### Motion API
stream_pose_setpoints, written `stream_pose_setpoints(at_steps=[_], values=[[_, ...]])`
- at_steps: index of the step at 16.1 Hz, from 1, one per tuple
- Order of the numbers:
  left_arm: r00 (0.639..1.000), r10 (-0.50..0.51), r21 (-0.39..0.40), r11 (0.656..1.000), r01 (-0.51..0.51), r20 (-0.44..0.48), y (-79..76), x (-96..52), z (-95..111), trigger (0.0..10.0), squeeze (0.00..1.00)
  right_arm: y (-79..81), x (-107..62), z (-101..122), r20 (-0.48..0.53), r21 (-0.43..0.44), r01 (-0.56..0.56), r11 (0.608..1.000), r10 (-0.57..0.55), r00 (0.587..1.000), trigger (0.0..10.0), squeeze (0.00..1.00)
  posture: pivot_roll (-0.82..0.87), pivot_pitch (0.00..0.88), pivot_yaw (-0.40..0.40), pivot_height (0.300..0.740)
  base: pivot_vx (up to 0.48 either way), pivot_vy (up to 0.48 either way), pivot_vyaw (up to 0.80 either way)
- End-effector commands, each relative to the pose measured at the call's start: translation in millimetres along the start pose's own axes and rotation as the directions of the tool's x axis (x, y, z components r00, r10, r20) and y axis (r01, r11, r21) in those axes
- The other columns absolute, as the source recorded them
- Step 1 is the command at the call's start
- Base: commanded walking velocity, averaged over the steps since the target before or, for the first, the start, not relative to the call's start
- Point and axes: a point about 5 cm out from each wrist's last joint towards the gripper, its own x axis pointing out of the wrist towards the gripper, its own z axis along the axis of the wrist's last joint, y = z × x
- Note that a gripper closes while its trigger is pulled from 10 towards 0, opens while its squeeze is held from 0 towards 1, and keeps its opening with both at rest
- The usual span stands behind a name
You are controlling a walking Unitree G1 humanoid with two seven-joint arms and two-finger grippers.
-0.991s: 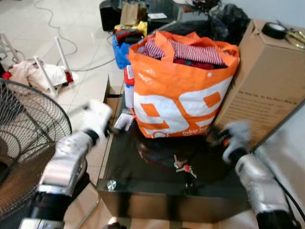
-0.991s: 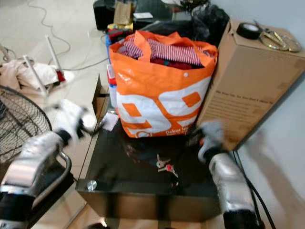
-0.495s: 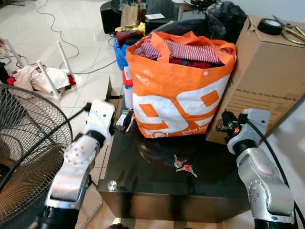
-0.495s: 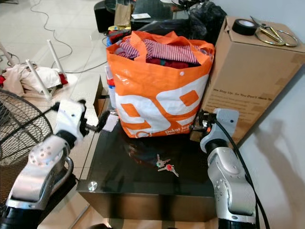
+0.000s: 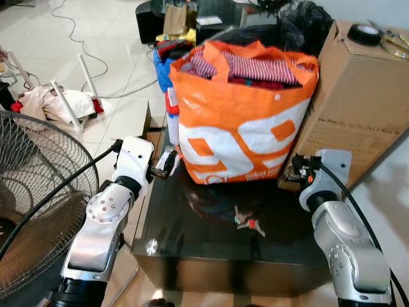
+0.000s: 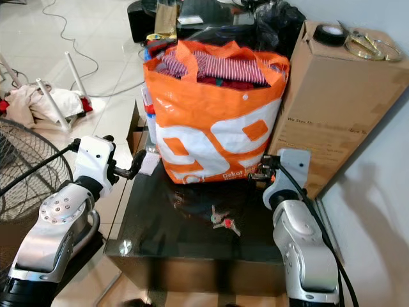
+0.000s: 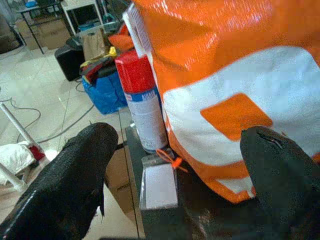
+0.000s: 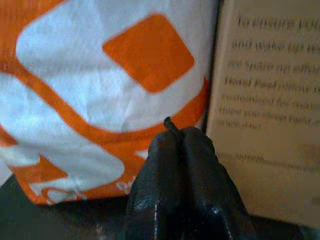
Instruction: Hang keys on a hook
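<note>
Cluttered tiled room, dark glass bench [image 5: 192,236]. Keys [image 5: 246,220] lie loose at bench centre, orange bag [image 5: 239,121] at their 12 o'clock. Left end effector [image 5: 165,167] spread at 10, right end effector [image 5: 295,173] pressed together at 2; both flank keys, likely pre-grasp.

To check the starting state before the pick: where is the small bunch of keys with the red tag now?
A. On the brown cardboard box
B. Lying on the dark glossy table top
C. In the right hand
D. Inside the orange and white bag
B: the small bunch of keys with the red tag lies on the dark glossy table top, in front of the orange and white bag, apart from both hands.
</note>
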Motion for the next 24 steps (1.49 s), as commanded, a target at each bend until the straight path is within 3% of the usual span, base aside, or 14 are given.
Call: stream_pose_setpoints(at_steps=[1,12,16,18,24], values=[[1.0,-0.003,0.007,1.0,0.003,0.005,-1.3,-1.5,2,10.0,0.0,0.1,-2.3,2,0.005,-0.014,0.007,1.0,-0.007,1.0,10.0,0.0,-0.03,0.0,0.013,0.74,-0.27,0.0,0.0],[1.0,-0.016,0.003,1.0,0.016,0.01,-6.9,-2.1,0,10.0,0.0,-2.9,-10.6,-3,-0.014,-0.068,0.0,0.998,-0.001,1.0,10.0,0.0,-0.05,0.0,0.008,0.74,-0.254,0.0,0.0],[1.0,-0.016,0.003,1.0,0.016,0.013,-7.6,0.2,0,10.0,0.0,-5.1,-10.1,-5,-0.034,-0.088,0.005,0.996,-0.008,0.999,10.0,0.0,-0.05,0.0,-0.001,0.74,0.0,0.0,0.0],[1.0,-0.003,-0.004,1.0,0.003,0.021,-7.6,3.7,2,10.0,0.0,-8.3,-4.0,1,-0.022,-0.102,0.015,0.995,-0.018,1.0,10.0,0.0,-0.06,0.0,-0.006,0.74,0.0,0.0,-0.8],[1.0,-0.025,-0.003,1.0,0.025,0.017,-10.8,12.9,2,10.0,0.0,-11.9,-10.1,0,-0.018,-0.096,0.072,0.993,-0.074,0.997,10.0,0.0,-0.1,0.0,0.033,0.74,0.0,0.0,-0.8]])
